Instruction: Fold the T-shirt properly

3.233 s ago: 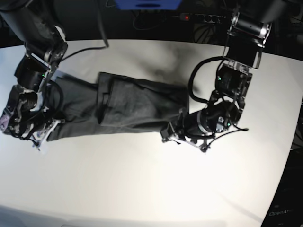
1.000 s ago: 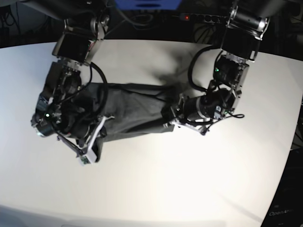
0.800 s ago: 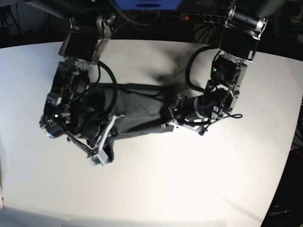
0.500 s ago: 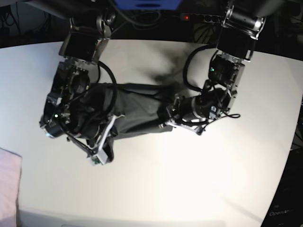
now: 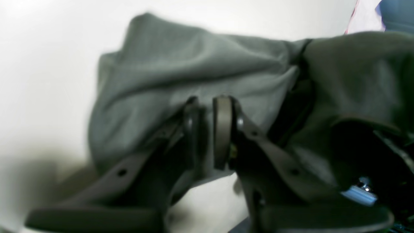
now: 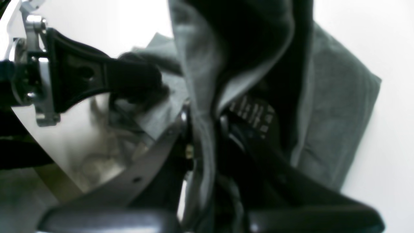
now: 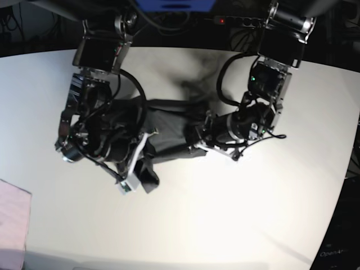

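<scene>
Dark grey T-shirt (image 7: 171, 132) bunched between both arms.
Left gripper (image 5: 208, 129) and right gripper (image 6: 202, 129) each pinch its rumpled, doubled-over cloth.

The bench (image 7: 236, 214) is lit hard from above in the base view, its middle washed out to glaring white; the far edge falls off into a dark background; a soft grey shadow smudges the surface behind the T-shirt (image 7: 169, 121); the bench's edges bow, as through a wide lens. Both wrist views are soft and smeared; in the left one the fingers (image 5: 223, 129) are blurred and the cloth loses its weave; in the right one the near fabric (image 6: 200, 81) is dark and out of focus, against blown-out white.
</scene>
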Action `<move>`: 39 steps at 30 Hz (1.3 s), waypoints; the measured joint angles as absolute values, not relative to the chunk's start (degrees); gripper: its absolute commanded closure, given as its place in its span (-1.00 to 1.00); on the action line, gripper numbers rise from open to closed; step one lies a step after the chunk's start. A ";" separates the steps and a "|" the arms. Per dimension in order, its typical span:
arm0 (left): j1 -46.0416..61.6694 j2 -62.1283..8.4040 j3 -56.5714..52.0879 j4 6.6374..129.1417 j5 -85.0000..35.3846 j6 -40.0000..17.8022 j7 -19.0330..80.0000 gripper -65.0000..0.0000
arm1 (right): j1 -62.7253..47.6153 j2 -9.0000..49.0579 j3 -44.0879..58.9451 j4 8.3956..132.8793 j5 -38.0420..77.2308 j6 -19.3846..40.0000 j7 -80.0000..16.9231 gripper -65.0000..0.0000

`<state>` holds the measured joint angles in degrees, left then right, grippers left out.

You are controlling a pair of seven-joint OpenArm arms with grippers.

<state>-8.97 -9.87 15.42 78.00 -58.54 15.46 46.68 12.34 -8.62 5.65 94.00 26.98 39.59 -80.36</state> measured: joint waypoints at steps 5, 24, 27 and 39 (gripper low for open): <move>-7.70 -10.31 13.72 82.30 -58.59 15.42 47.35 0.75 | 12.19 -8.75 3.66 91.59 27.53 39.59 -79.94 0.98; -4.93 -6.28 1.65 78.46 -46.46 14.96 52.86 0.75 | 12.82 -8.60 2.98 85.76 27.14 39.57 -80.16 0.98; -7.29 -5.28 1.63 75.75 -45.21 14.96 53.04 0.75 | 12.84 -8.60 1.78 85.76 26.92 39.59 -80.14 0.98; -9.37 -3.60 1.43 72.82 -42.41 14.55 52.23 0.75 | 12.84 -8.56 -4.21 85.73 35.55 39.57 -78.61 0.98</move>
